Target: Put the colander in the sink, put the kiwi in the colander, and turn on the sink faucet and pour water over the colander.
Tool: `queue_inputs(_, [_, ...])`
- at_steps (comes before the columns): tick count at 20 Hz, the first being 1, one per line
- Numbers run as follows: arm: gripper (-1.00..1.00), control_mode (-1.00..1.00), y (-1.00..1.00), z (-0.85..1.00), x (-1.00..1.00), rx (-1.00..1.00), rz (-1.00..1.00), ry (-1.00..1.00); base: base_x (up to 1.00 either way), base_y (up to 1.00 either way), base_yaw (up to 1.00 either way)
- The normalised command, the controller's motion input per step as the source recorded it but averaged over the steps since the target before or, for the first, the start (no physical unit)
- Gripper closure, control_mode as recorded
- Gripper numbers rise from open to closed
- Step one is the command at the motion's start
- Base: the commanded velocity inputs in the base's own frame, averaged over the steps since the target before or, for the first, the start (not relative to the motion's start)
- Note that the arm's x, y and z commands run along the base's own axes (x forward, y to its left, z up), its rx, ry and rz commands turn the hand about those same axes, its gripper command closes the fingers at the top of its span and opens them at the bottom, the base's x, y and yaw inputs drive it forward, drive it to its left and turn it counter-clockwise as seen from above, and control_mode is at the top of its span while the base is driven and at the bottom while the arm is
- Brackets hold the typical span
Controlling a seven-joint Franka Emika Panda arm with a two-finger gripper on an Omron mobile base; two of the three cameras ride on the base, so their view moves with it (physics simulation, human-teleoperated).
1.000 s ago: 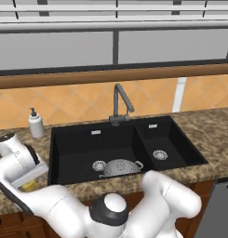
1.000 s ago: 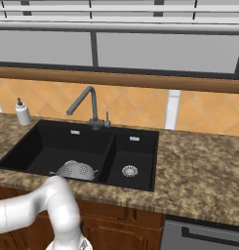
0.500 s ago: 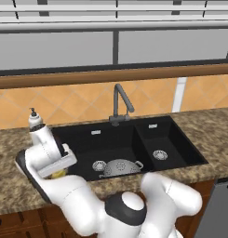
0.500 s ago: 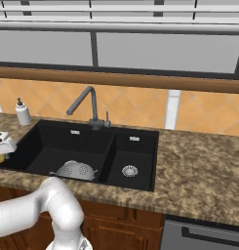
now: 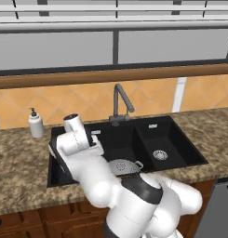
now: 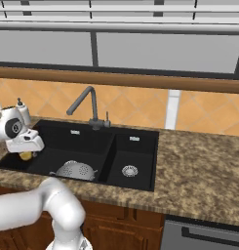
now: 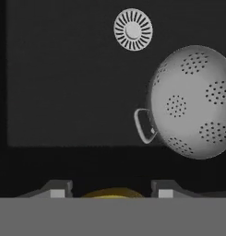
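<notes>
Colander (image 7: 193, 101): lies open side up, on the floor of the large basin of the sink (image 5: 110, 139); in the hand view one loop handle points toward the middle of the basin. In the left base view the colander (image 5: 122, 166) sits near the front wall of the basin, partly behind the arm.
Colander contents: cannot tell.
Kiwi (image 6: 26, 156): yellow-green, between the fingers of the gripper (image 6: 27, 152), above the left end of the large basin. The hand view shows only its top edge (image 7: 112, 194) between the two finger tips. Its long axis cannot be told.
Gripper: closed on the kiwi, pointing down into the sink; in the left base view the fruit is hidden by the hand.
Sink: black, two basins; the large one holds the colander and a round silver drain (image 7: 133, 29); the smaller basin on the right has its own drain (image 6: 129, 171).
Sink faucet (image 6: 89, 105): upright stem behind the divider between basins, spout angled over the large basin.
Hand view: looks straight down, the drain far, the colander to the right.
Right base view: shows the colander (image 6: 75, 170) whole, well apart from the gripper.
Soap bottle (image 5: 36, 123): white, upright on the desk (image 6: 199, 171), left of the sink.
</notes>
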Motion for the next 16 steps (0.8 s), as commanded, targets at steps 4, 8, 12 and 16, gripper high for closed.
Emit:
queue_inputs(4, [1.00,-1.00,-1.00,-0.09,0.09,-0.01,-0.15,0.00,0.00,0.00,0.00])
queue_inputs(8, [1.00,-1.00,-1.00,-0.10,0.01,-0.02,-0.14,0.00,0.00,0.00,0.00])
queue_inputs(12, [1.00,-1.00,-0.98,-0.11,0.00,-0.03,-0.11,0.00,0.00,0.00,0.00])
queue_inputs(16, [1.00,-1.00,-0.77,-0.14,0.00,0.00,-0.07,0.00,0.00,0.00,0.00])
